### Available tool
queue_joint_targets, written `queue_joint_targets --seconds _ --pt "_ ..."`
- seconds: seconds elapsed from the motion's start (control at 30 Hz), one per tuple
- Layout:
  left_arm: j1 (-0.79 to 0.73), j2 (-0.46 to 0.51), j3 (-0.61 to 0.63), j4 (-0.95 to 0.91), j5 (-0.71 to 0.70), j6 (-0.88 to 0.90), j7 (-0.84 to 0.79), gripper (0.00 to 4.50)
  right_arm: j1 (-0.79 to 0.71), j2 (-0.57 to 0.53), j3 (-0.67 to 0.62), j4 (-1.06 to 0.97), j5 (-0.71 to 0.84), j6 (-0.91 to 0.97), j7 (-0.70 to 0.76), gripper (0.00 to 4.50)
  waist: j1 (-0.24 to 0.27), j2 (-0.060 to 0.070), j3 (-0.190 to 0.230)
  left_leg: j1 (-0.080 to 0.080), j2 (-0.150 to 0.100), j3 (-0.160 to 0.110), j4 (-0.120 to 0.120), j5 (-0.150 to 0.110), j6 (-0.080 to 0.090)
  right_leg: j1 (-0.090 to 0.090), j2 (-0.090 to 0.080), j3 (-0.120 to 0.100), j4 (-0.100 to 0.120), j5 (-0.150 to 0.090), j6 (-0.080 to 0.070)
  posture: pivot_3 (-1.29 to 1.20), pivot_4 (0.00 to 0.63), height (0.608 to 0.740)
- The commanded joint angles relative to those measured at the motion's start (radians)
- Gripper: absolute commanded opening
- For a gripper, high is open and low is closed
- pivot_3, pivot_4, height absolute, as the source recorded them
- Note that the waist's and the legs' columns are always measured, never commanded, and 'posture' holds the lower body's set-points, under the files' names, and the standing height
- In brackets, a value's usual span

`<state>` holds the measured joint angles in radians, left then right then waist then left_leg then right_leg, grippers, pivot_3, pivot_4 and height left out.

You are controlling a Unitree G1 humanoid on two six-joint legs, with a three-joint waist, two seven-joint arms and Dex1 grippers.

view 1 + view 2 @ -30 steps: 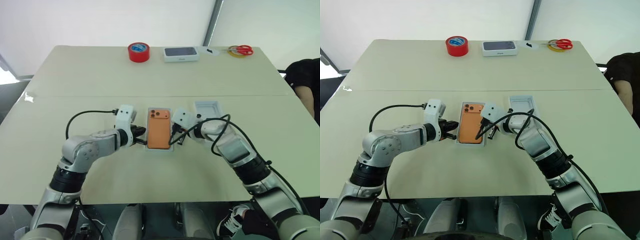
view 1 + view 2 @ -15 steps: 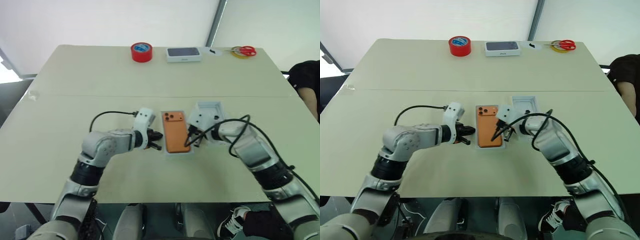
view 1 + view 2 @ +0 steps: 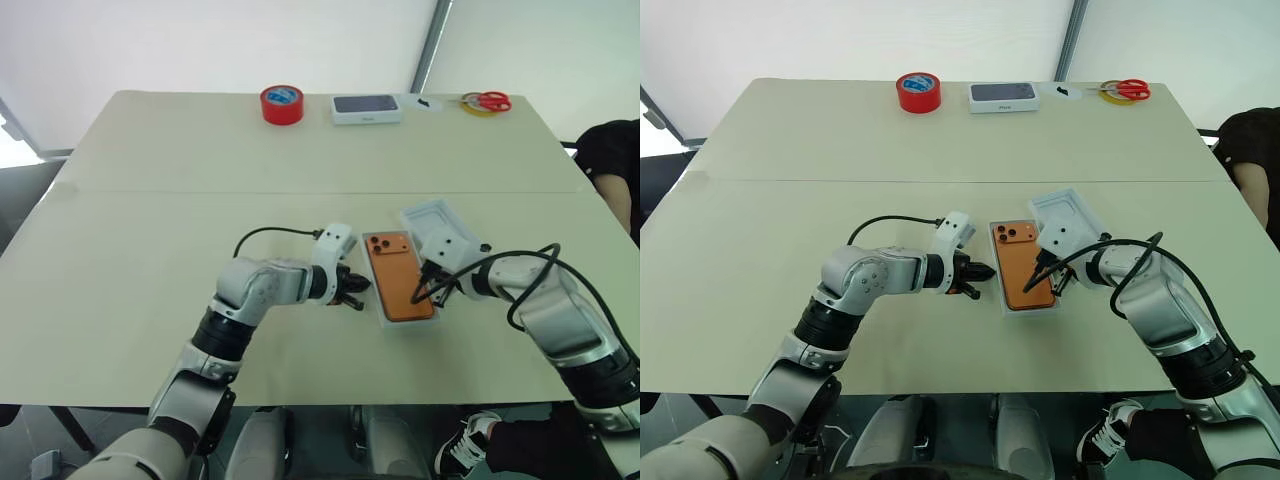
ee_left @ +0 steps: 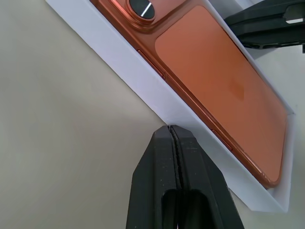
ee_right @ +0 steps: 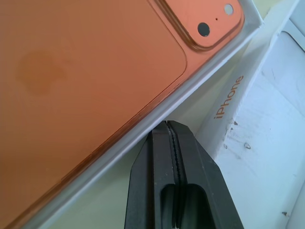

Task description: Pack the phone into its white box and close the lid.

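So the phone [image 3: 399, 276] sits lens-up in the box [image 3: 385, 313], long axis pointing away from the robot, both grippers' fingers [image 4: 177, 157] pinched shut on nothing either side, and the lid [image 3: 441, 230], probably touching, lies nearer the right gripper [image 3: 419, 296].

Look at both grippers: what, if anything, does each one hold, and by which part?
Nothing is held. The left gripper and right gripper are shut on nothing, their tips at opposite long walls of the white box, where the phone lies.
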<state>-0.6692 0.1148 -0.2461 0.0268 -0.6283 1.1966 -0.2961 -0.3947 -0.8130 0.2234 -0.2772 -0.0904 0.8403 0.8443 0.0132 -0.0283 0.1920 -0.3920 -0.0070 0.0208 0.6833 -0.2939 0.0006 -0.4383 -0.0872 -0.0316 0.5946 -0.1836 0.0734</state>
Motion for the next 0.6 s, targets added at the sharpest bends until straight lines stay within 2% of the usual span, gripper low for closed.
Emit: queue_joint_targets --seconds 0.03,0.17,0.2,0.27,0.4,0.5,0.6 --pt "-0.005 -0.017 0.024 -0.055 -0.013 -0.004 -0.04 0.04 -0.004 -0.029 -0.042 -0.077 0.054 0.01 0.042 0.0 0.0 0.0 0.0 0.0 0.0 0.0 0.0 0.0 0.0 0.0 0.0 0.0 0.0 0.0 0.0 0.0 0.15 0.732" --pt "0.028 0.03 0.091 -0.105 -0.012 0.016 -0.039 0.04 0.015 -0.104 -0.115 -0.127 0.125 0.056 0.102 0.0 0.0 0.0 0.0 -0.001 0.0 0.0 0.0 0.0 0.0 -0.001 0.0 0.0 0.0 0.0 0.0 0.0 0.15 0.732" --pt "0.043 0.047 0.117 -0.123 -0.01 0.022 -0.035 0.01 0.023 -0.131 -0.134 -0.141 0.146 0.07 0.123 0.25 -0.001 0.0 0.0 -0.001 0.0 0.0 0.0 0.0 0.0 -0.001 0.0 0.0 0.0 0.0 0.0 0.0 0.15 0.732" --pt "0.07 0.077 0.166 -0.152 -0.01 0.034 -0.028 0.0 0.031 -0.173 -0.164 -0.163 0.187 0.092 0.158 0.92 -0.003 0.0 0.0 0.0 0.001 0.0 0.0 0.0 0.0 -0.001 0.0 0.0 0.0 0.0 0.0 0.0 0.15 0.732" --pt "0.11 0.145 0.196 -0.212 0.006 0.022 -0.048 0.0 -0.035 -0.164 -0.166 -0.112 0.207 0.134 0.117 2.98 -0.004 0.0 0.0 0.0 0.002 0.0 0.0 0.0 0.0 -0.001 0.002 0.0 0.001 0.0 0.0 0.0 0.15 0.732" --pt "0.14 0.206 0.153 -0.25 0.054 -0.058 -0.082 0.0 -0.12 -0.124 -0.133 -0.025 0.205 0.195 0.077 2.98 -0.002 0.0 0.0 0.0 0.002 0.001 0.0 0.0 0.0 -0.001 0.001 0.0 0.0 0.0 0.0 0.0 0.15 0.732" --pt "0.192 0.253 0.117 -0.3 0.119 -0.253 -0.154 0.0 -0.206 -0.083 -0.087 0.08 0.205 0.249 0.054 2.98 0.0 0.0 0.0 0.0 0.002 0.001 0.0 0.0 0.0 -0.002 0.001 0.0 0.0 0.0 -0.001 0.0 0.15 0.732"
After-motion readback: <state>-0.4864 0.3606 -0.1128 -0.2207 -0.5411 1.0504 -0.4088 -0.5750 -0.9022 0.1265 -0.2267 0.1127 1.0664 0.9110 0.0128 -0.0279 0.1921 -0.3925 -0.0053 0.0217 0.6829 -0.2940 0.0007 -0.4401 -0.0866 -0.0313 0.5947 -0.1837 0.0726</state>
